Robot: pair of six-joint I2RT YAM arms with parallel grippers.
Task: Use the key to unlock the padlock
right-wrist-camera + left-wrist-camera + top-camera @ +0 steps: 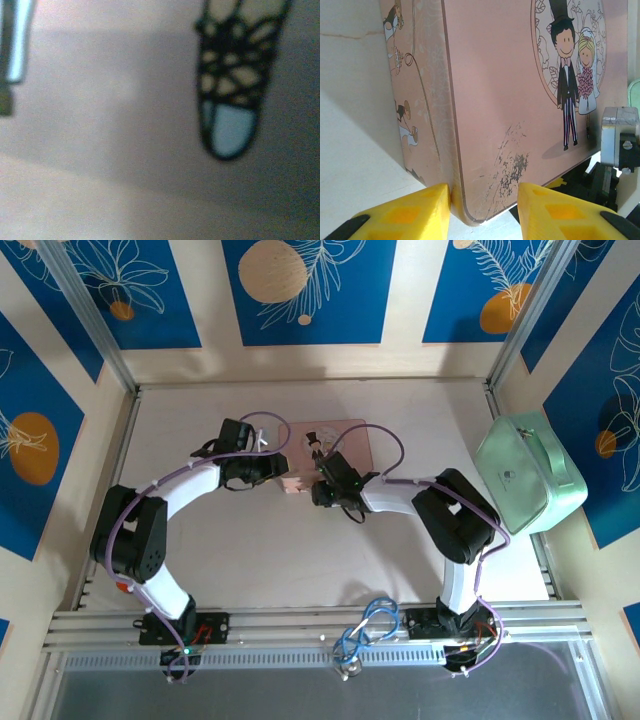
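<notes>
Your left gripper (pixel 485 202) has its yellow fingers (pixel 415 215) apart, with the near left corner of the pink tin box (pixel 495 90) between them. One pad lies against the box's left wall and the other sits just off the near wall; you cannot tell from here whether they actually squeeze. The reason for the placement reads plainly enough: the box lies flat on the table (pixel 270 560), lid up, and bracing a corner should stop it sliding or turning while the other hand works at the lock.

Your right gripper (pixel 322 488) is pressed in at the near edge of the box, just right of the left one. Its wrist camera is so close to the pink surface that everything blurs, so you cannot tell whether its jaws are apart, together or closed on the key. The padlock is too small to make out. My judgement is that it hangs at that near edge, under the right gripper, which would explain why both hands crowd the same side.

The left arm folds its elbow out to the left and sweeps its forearm right and far to the corner. The right arm bends its elbow on the right, near the mint-green case (pixel 525 475), and reaches its forearm left, with the wrist low over the box
</notes>
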